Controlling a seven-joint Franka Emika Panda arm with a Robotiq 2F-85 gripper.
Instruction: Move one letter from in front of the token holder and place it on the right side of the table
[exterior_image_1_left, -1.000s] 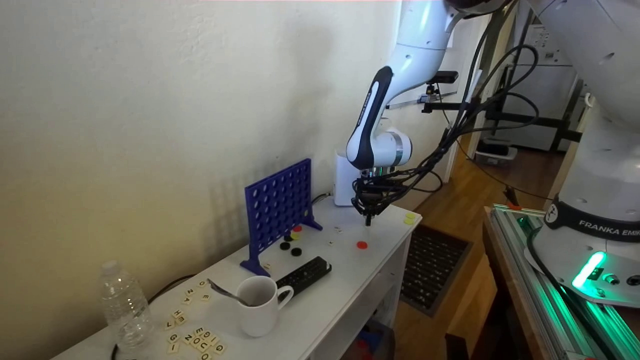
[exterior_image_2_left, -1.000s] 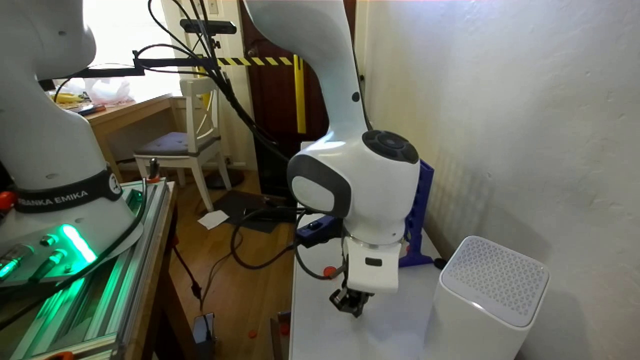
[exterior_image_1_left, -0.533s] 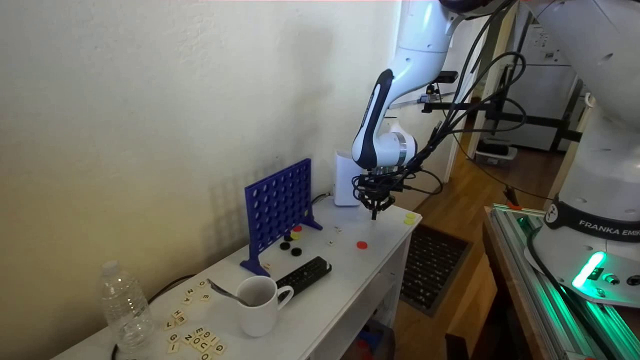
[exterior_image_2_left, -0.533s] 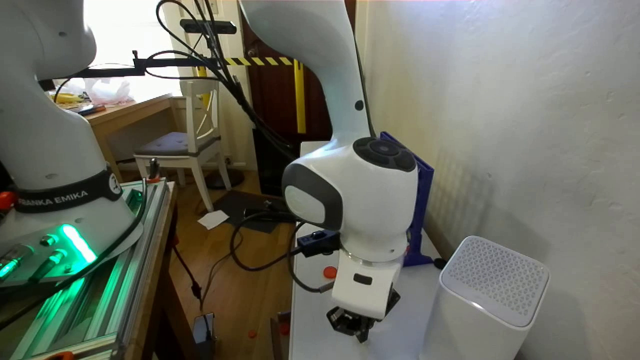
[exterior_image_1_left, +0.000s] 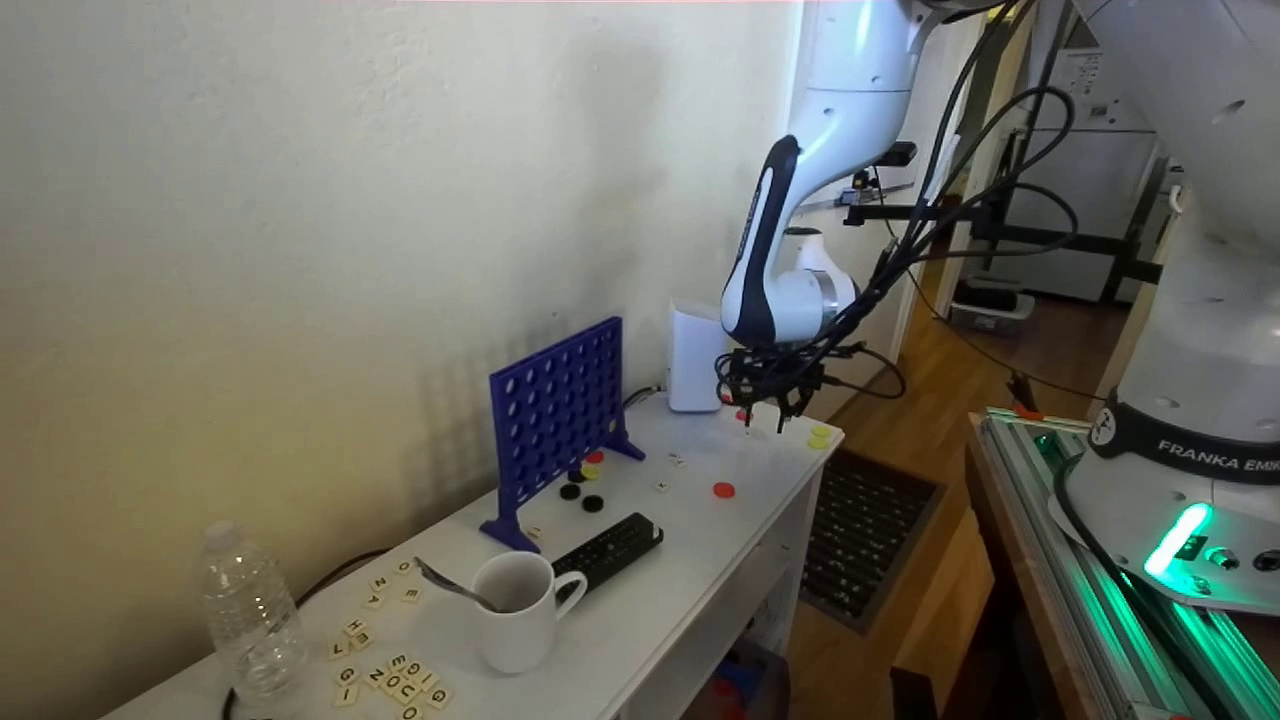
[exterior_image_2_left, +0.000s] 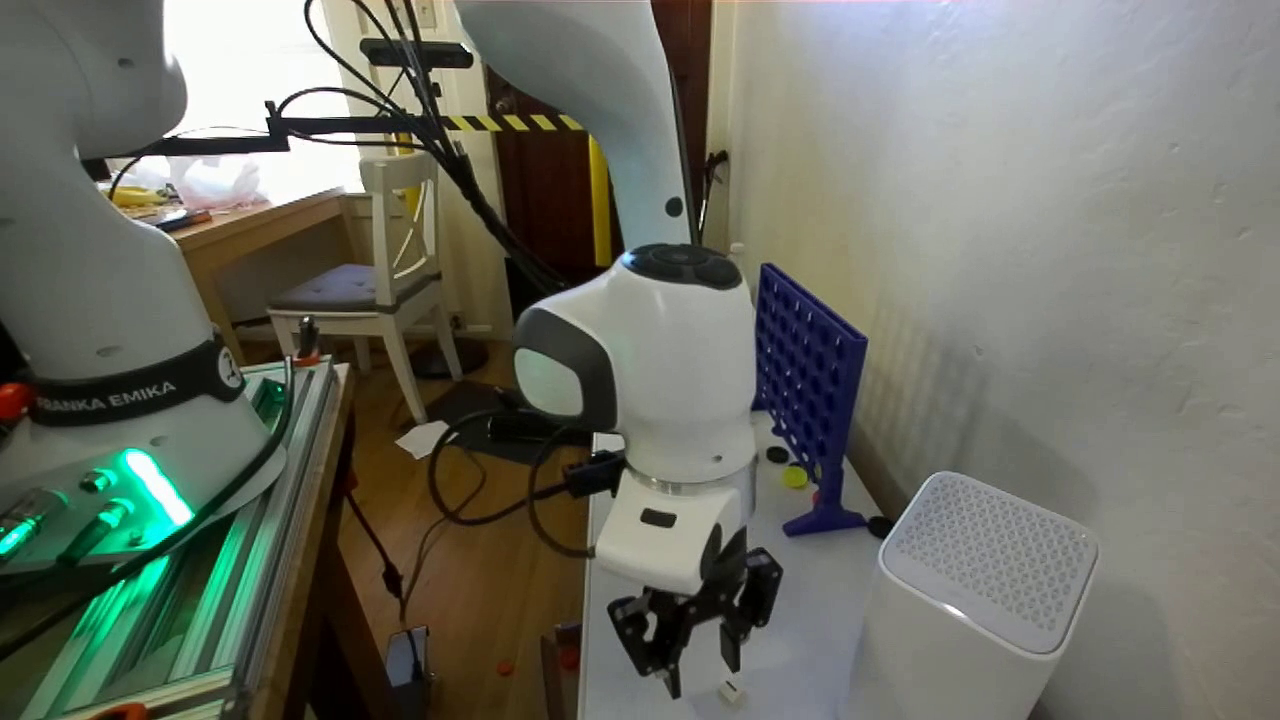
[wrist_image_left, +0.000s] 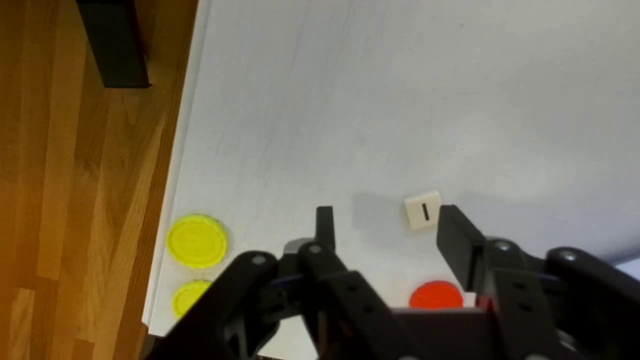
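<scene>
in the wrist view the fingers (wrist_image_left: 326, 227) stand spread, the letter (wrist_image_left: 419, 212) lying ungripped on the surface (wrist_image_left: 300, 130) close to the finger farther from the yellow discs (wrist_image_left: 196, 241); in an exterior view it sits just below that finger; in an exterior view the token holder (exterior_image_1_left: 556, 415) stands well apart, so a straight lift probably follows.

Blu token holder (exterior_image_1_left: 558, 412), wht tbl (exterior_image_1_left: 665, 575)
</scene>
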